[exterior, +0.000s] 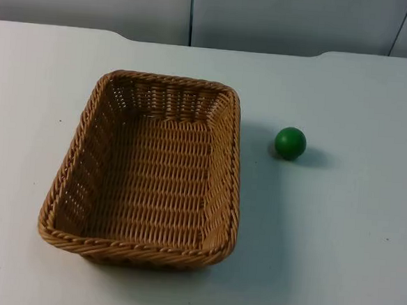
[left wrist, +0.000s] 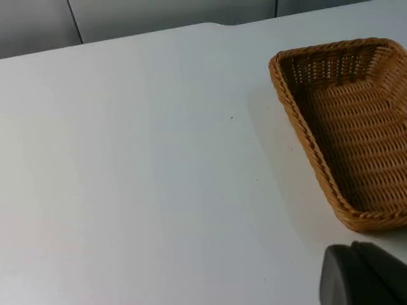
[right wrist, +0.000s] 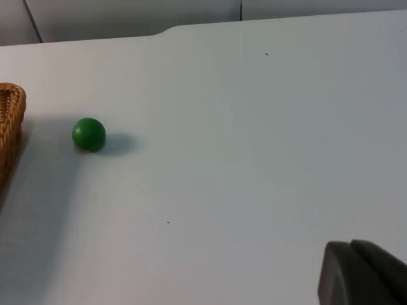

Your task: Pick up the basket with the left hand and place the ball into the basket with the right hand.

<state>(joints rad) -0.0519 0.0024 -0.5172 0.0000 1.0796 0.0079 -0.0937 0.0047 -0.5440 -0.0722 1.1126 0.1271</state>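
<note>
1. Sat flat on the white counter (exterior: 349, 260), left of centre in the top view: a brown woven basket (exterior: 146, 173), rectangular, open side up, nothing in it.
2. Judged light and fairly stiff, with some give in the weave; rough surface, unlikely to slip. Best taken by the braided rim, pinched over one wall, most sensibly the wall at 9 o'clock, nearest the left arm's side.
3. Ran with its long axis from 12 to 6 o'clock in the top view, leaning slightly toward 1 and 7; short walls at the far and near ends, walls flaring outward toward the rim.
4. Lay at 3 o'clock from the basket, near but apart from its right wall: a small green ball (exterior: 290, 143), also seen in the right wrist view (right wrist: 88, 134) beside the basket's corner (right wrist: 9, 127). Judged light, hard and smooth, prone to rolling if nudged; round, so no axis to speak of. Best pinched across its middle from above.
5. Left hand: one black fingertip (left wrist: 362, 276) seen, high over bare counter, well apart from the basket (left wrist: 353, 127). Closed.
6. Right hand: one fingertip (right wrist: 362, 273) seen, well apart from the ball. Closed too.
7. Nothing lifted, nothing placed yet.
</note>
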